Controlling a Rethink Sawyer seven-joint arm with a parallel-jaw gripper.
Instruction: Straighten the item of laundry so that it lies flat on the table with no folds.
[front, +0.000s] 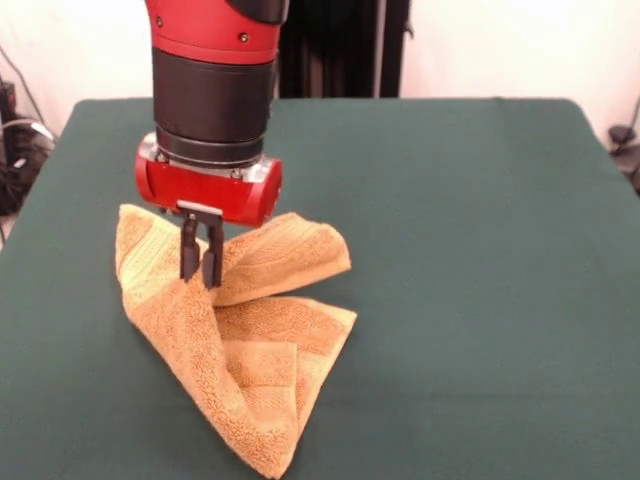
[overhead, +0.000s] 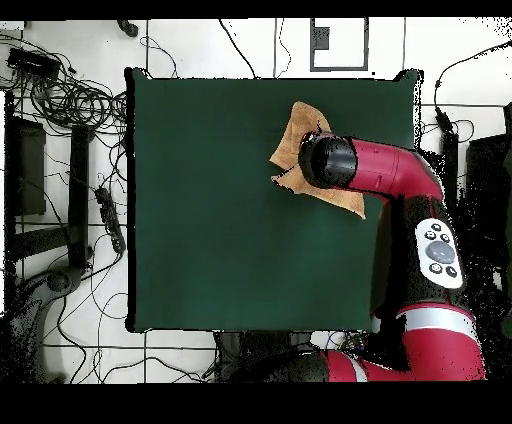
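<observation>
The orange-tan towel (front: 250, 340) lies crumpled and folded on the dark green table (front: 480, 250), with a raised ridge pulled up in its middle. My gripper (front: 199, 268) stands straight above that ridge, its two black fingers close together and pinching the fabric. One flap of the towel curls up to the right of the fingers; a folded point hangs toward the table's near edge. In the overhead view the towel (overhead: 298, 132) shows partly under my arm's wrist (overhead: 328, 160), near the table's (overhead: 220, 230) upper right part; the gripper itself is hidden there.
Cables and equipment lie on the floor beside the table (overhead: 70, 100). A dark stand is behind the table (front: 340, 45). My arm's red body crosses the table's right edge (overhead: 400, 170).
</observation>
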